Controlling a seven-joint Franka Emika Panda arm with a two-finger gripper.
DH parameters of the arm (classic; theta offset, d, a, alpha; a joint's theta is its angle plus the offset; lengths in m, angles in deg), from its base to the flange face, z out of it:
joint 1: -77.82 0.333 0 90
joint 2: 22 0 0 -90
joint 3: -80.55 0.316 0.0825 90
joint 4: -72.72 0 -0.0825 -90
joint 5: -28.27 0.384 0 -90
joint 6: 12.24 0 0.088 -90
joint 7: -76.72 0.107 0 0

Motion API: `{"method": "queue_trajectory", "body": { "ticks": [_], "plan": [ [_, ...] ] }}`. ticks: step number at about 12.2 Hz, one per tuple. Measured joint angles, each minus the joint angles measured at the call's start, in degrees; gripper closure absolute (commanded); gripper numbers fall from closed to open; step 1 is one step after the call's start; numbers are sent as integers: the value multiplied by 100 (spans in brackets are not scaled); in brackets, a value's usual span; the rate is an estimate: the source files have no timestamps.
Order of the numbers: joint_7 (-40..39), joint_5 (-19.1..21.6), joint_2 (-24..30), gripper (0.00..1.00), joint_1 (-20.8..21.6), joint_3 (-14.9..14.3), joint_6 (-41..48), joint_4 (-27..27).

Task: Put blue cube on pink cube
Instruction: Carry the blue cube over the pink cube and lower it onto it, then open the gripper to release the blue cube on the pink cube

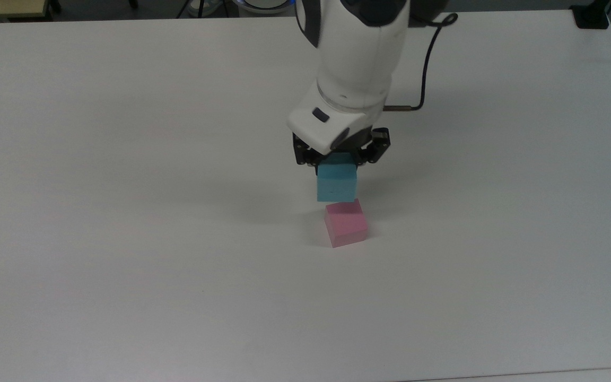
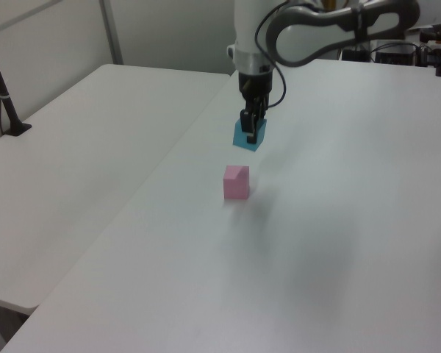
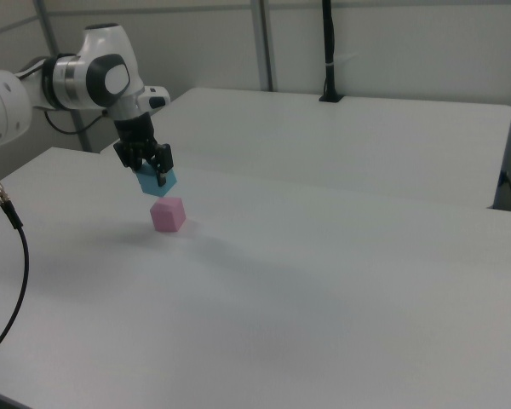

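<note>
Carry step: claw [image 1: 339,159] clenched on the small sky-blue matte cube [image 1: 336,182], held off the white counter [image 1: 125,212] at 12 o'clock of the small pink matte cube [image 1: 346,223] in the top view; next needs centring over pink, then a straight descent.

You have a plain white table [image 1: 125,239] as the work surface. The pink cube [image 1: 345,223] sits flat on it, just below and slightly forward of the gripper [image 1: 340,162] in the top view, casting a soft shadow.
</note>
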Motion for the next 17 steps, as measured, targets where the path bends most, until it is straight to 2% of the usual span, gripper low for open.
{"method": "queue_trajectory", "body": {
  "ticks": [3,5,8,10,11,17],
  "plan": [
    [68,0,-491,69,130,-7,-24,338],
    [154,0,-634,67,175,-10,-225,474],
    [158,0,-678,53,191,-10,-335,492],
    [158,0,-705,31,209,-12,-343,492],
    [160,0,-715,2,216,-15,-343,492],
    [320,0,-754,0,217,-35,-344,492]
  ]
}}
